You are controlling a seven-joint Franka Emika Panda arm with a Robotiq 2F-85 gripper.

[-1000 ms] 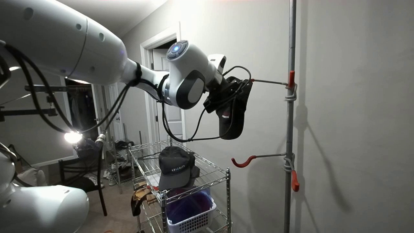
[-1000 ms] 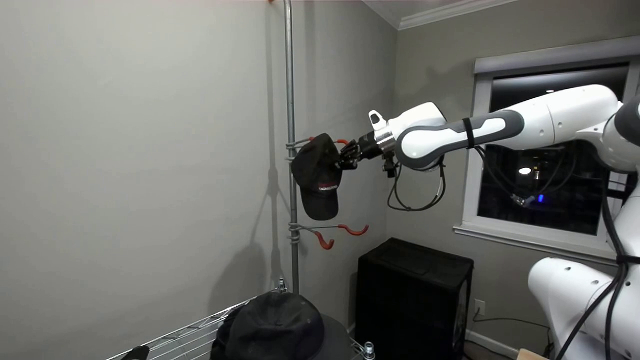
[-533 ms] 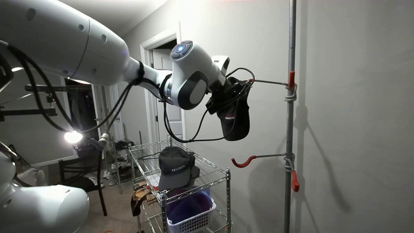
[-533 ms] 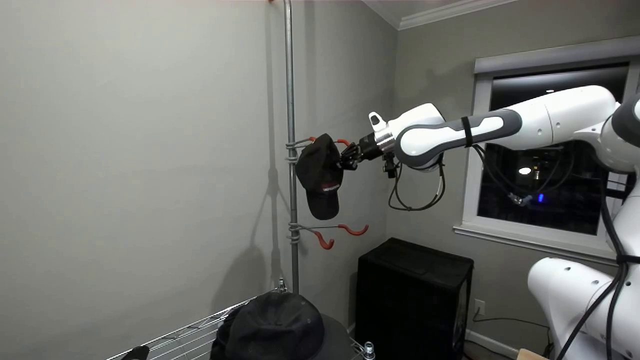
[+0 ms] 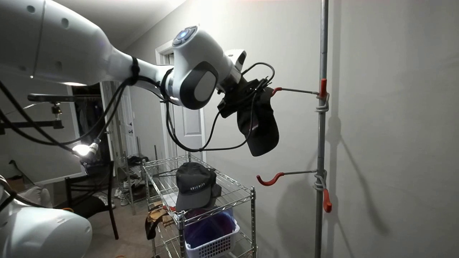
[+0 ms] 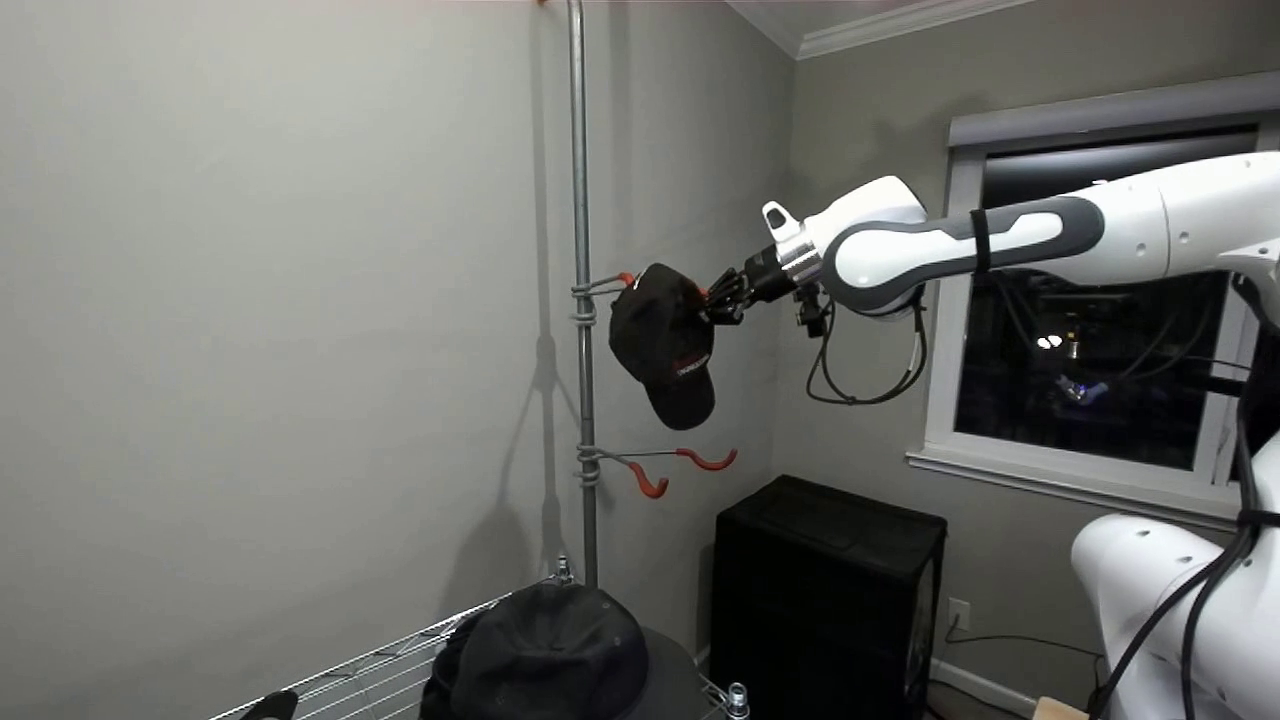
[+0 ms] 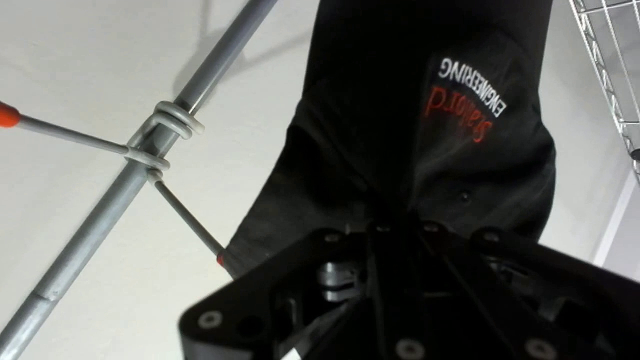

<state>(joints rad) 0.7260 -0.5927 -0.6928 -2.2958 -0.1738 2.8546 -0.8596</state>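
Note:
My gripper (image 6: pixel 712 310) is shut on a black cap (image 6: pixel 660 330), pinching a fold of its fabric. The cap hangs brim-down, tilted, in both exterior views. In the wrist view the cap (image 7: pixel 490 165) fills the middle, with white and red lettering on its front; my fingertips vanish into the dark crease. Behind the cap's lower left edge there, a hook's red tip (image 7: pixel 220 258) just shows. An exterior view has the upper red hook (image 5: pixel 276 91) at the cap's upper edge; whether they touch I cannot tell.
A grey vertical pole (image 5: pixel 321 143) carries several red-tipped hooks, including a lower hook (image 6: pixel 707 461). A wire shelf (image 5: pixel 252 195) holds more caps (image 5: pixel 193 186), with a white basket (image 5: pixel 211 247) below. A black cabinet (image 6: pixel 825 590) stands near the window.
The gripper and cap have moved away from the pole, mostly in the last half second, and the cap has swung to a tilt. More of the upper hook's red tip now shows.

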